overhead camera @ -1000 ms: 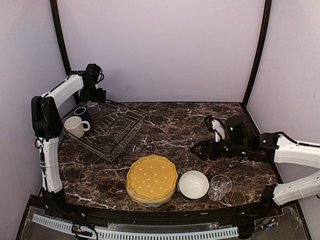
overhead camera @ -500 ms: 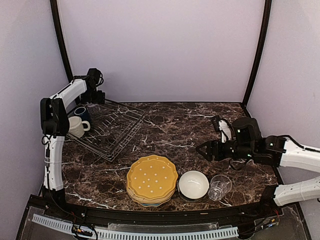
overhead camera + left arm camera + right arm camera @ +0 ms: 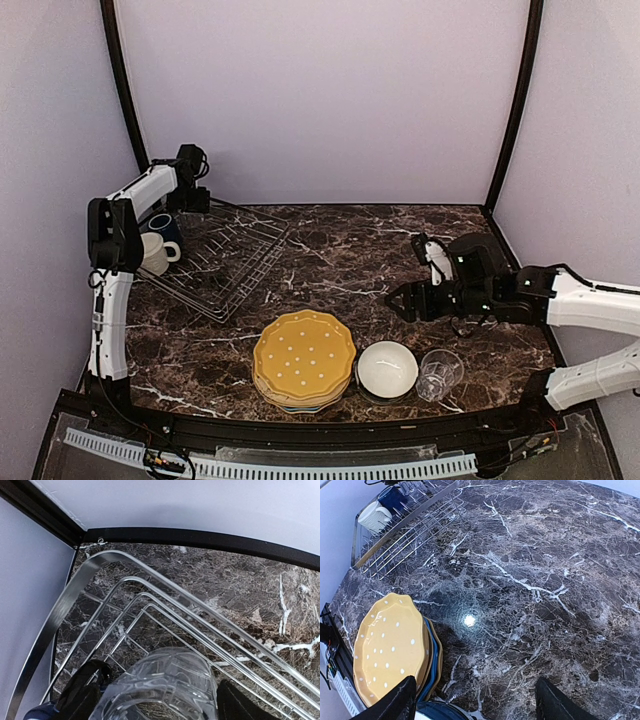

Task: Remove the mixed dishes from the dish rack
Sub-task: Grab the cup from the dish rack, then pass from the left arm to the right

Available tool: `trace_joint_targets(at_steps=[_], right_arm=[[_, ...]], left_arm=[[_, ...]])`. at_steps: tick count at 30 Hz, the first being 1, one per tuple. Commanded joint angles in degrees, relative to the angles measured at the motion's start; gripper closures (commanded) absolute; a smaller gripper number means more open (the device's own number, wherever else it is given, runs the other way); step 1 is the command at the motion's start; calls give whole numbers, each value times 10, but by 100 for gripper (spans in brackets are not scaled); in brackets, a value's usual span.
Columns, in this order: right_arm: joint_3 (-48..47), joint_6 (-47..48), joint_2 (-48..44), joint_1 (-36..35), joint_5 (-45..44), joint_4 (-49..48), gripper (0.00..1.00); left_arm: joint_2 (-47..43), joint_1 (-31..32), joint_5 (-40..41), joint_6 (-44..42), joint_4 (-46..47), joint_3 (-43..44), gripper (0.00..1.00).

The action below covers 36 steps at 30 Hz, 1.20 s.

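The wire dish rack sits at the far left and holds a cream mug and a dark blue mug. My left gripper is over the rack's far left corner. In the left wrist view it is closing on a clear glass tumbler above the rack wires. My right gripper is open and empty over bare table, also in its wrist view. A yellow dotted plate tops a stack near the front, with a white bowl and another clear tumbler to its right.
Purple walls and black corner posts close in the table at the back and sides. The left arm's upright link stands by the rack's left edge. The right wrist view shows the rack and the plate stack.
The left arm's gripper has moved lower over the rack's far corner. The right gripper drifted right, then came back.
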<state>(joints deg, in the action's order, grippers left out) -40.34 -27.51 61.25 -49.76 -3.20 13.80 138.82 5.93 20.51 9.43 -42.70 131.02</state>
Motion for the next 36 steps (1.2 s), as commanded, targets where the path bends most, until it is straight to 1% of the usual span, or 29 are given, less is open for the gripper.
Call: trace_joint_targets(at_steps=[1, 2, 3, 7, 10, 15, 16, 17, 18, 19, 20, 21, 22, 23, 24, 25, 26, 27, 28, 29, 30, 32, 33, 36], right_arm=[[-18, -3, 2, 5, 7, -4, 21], [-16, -5, 1, 5, 7, -4, 21], [-15, -6, -1, 5, 5, -4, 21], [-6, -12, -9, 5, -2, -4, 21], [-4, -19, -11, 5, -2, -5, 21], [1, -32, -9, 5, -3, -17, 21], [2, -35, -7, 5, -4, -20, 21], [3, -37, -4, 5, -4, -23, 21], [3, -39, -1, 5, -3, -26, 20], [2, -41, 4, 5, 0, -30, 19], [-1, -42, 10, 5, 2, -33, 17], [-4, -42, 16, 5, 5, -35, 14], [-7, -43, 23, 5, 9, -39, 12], [-11, -41, 30, 5, 14, -42, 10], [-19, -40, 38, 5, 19, -44, 7], [-26, -39, 46, 5, 24, -43, 6], [-34, -38, 56, 5, 28, -42, 4], [-42, -38, 65, 5, 29, -41, 3], [-49, -37, 72, 5, 41, -41, 2], [-57, -36, 79, 5, 50, -41, 1], [-66, -36, 87, 5, 58, -41, 1], [-85, -35, 103, 5, 72, -41, 1], [-96, -33, 112, 5, 77, -40, 1], [-133, -21, 139, 5, 83, -29, 1]], left_arm=[[7, 0, -32, 6, -16, 21, 27], [6, 0, -32, 6, -27, 27, 30], [5, 0, -30, 9, -42, 42, 36], [-29, 0, -52, 27, -58, 61, 43], [-67, 0, -88, 43, -55, 61, 45], [-146, 0, -173, 84, -59, 49, 46], [-157, 0, -211, 95, -57, 32, 46], [-182, 0, -233, 102, -48, 19, 46], [-196, 0, -280, 116, -40, -17, 46], [-225, 0, -304, 124, -14, -39, 46], [-257, 0, -359, 142, 23, -98, 46], [-276, 0, -385, 153, 50, -130, 46], [-309, 0, -439, 179, 109, -203, 46], [-326, 0, -466, 193, 139, -242, 46], [-356, 0, -510, 219, 201, -309, 46], [-369, 0, -531, 233, 230, -372, 46], [-391, 0, -569, 261, 289, -399, 46], [-400, 0, -600, 273, 314, -442, 47], [-417, 3, -615, 296, 368, -461, 46], [-423, 4, -642, 305, 394, -494, 47], [-436, 11, -652, 320, 441, -507, 47], [-451, 23, -678, 329, 492, -539, 49], [-456, 27, -687, 330, 504, -557, 53], [-465, 48, -698, 358, 568, -589, 54]])
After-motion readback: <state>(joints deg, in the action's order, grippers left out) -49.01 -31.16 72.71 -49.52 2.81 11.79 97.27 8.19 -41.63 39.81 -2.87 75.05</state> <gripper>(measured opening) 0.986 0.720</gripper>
